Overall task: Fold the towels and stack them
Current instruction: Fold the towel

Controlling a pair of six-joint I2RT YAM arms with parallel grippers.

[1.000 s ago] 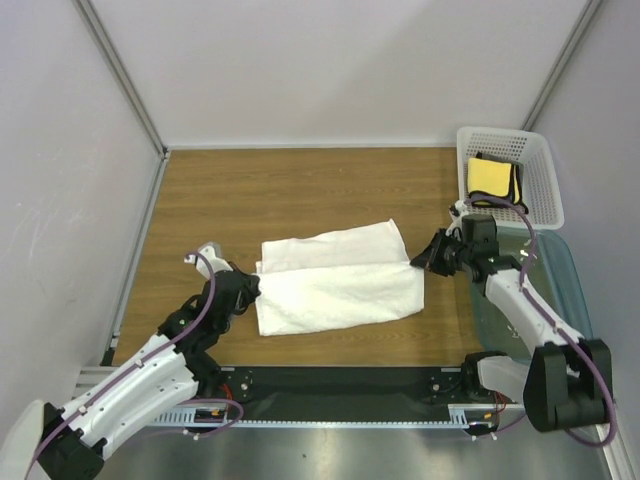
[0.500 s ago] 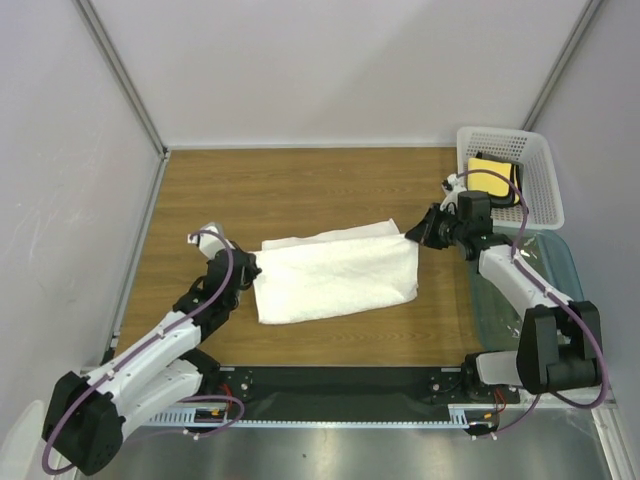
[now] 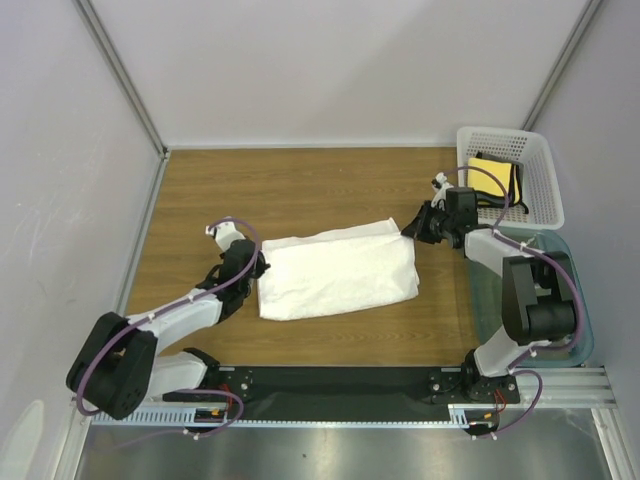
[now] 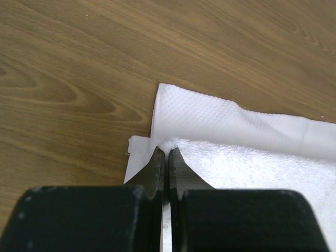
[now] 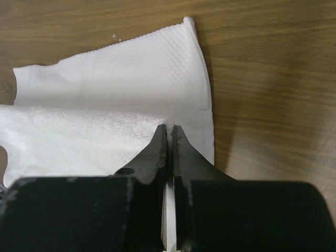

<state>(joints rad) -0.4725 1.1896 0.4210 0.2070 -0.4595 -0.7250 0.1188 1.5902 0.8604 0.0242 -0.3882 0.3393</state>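
The large white towel [image 3: 340, 272] lies folded lengthwise in the middle of the wooden table [image 3: 300, 190]. My left gripper [image 3: 260, 266] is at its left end, shut on a pinch of the upper layer [image 4: 167, 147]. At the right end my right gripper [image 3: 409, 229] is shut on the upper layer's corner [image 5: 170, 127]. In both wrist views the lower layer [image 4: 210, 113] [image 5: 121, 73] shows a strip beyond the pinched edge. A small yellow towel [image 3: 490, 177] with a dark edge lies in the basket.
The white perforated basket [image 3: 537, 150] stands at the back right corner. A clear bluish tray [image 3: 562, 268] lies on the right under the right arm. Grey walls close the table on the left, back and right.
Both grippers have carried the towel's near edge away from the bases and over the far half, so the two layers now lie nearly edge on edge. Both arms have stretched out.
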